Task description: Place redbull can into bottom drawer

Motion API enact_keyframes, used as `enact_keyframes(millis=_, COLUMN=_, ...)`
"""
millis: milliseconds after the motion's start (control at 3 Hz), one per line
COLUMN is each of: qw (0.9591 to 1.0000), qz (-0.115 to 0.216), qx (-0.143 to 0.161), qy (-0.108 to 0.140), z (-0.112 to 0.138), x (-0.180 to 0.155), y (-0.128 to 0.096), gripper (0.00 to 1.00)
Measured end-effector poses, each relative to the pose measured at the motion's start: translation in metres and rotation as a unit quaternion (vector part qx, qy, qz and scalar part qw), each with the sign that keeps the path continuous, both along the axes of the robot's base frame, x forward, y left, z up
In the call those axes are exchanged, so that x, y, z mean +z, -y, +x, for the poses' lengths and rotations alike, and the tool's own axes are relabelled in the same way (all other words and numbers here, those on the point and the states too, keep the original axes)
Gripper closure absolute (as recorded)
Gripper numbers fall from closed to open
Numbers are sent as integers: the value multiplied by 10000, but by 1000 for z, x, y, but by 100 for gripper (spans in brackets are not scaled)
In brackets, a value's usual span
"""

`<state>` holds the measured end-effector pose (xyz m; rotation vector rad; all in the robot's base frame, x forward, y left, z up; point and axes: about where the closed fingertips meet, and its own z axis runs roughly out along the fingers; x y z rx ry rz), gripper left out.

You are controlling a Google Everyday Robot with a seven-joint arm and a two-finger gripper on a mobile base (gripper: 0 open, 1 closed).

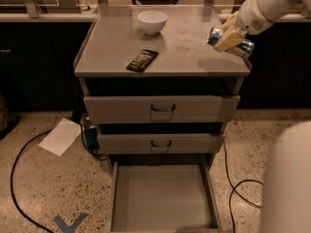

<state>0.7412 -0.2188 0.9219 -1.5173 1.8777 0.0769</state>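
The redbull can (241, 46) is blue and silver and lies on its side in my gripper (228, 39), lifted above the right end of the cabinet top (160, 57). The gripper's tan fingers (229, 40) are shut across the can's middle. The white arm reaches in from the upper right. The bottom drawer (163, 195) is pulled out at the foot of the cabinet and its flat grey floor is bare.
A white bowl (152, 22) stands at the back of the cabinet top and a flat dark remote control (142, 60) lies near its middle. The two upper drawers (161, 108) are shut. White paper (60, 136) and black cables (19, 178) lie on the speckled floor.
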Motion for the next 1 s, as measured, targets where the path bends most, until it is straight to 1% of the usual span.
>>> enact_keyframes(millis=333, qw=9959, qz=416, qx=-324, qy=739, z=-38, x=69, y=9, gripper=100)
enact_keyframes(millis=667, qw=9932, qz=534, qx=-368, qy=965, z=-71, x=73, y=0, gripper=100)
enact_keyframes(millis=1000, qw=9964, qz=515, qx=-229, qy=637, z=-82, x=32, y=-18, gripper=100)
